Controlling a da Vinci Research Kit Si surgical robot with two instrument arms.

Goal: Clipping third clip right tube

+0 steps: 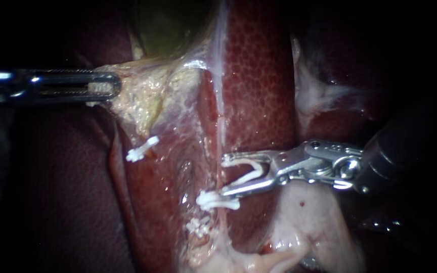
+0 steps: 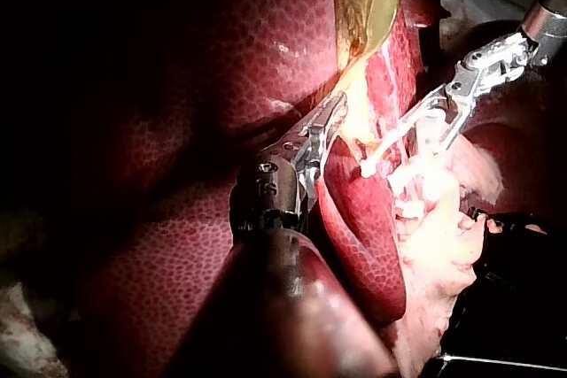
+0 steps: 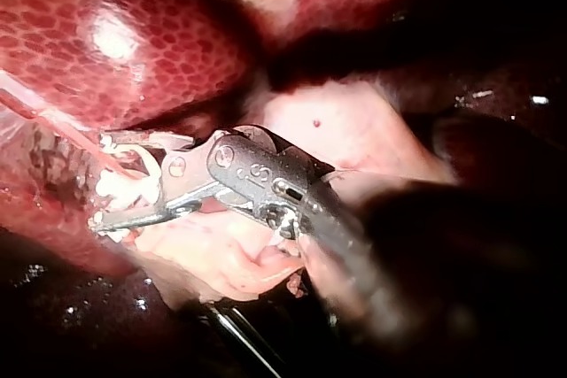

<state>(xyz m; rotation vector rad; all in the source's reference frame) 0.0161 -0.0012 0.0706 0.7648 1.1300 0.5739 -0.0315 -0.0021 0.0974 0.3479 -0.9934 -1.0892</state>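
Two instruments: left instrument (image 1: 115,87), right instrument (image 1: 224,176). One gallbladder (image 1: 168,25), one liver (image 1: 259,76), one pale tube (image 1: 220,131) clearly seen. Four white clips: loaded clip (image 1: 244,163) beside the tube, closed clip (image 1: 216,200) just below, lowest clip (image 1: 198,227) beside the tube, far clip (image 1: 140,150) well to the tube's left.

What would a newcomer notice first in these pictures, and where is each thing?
Probably the right instrument, centre right in the endoscope view. It carries a spread white clip at its tip, right beside a thin pale tube on the dark red liver. Just below it a fitted clip sits across the tube, with a lone clip further left. At the upper left, the left instrument holds pale tissue.
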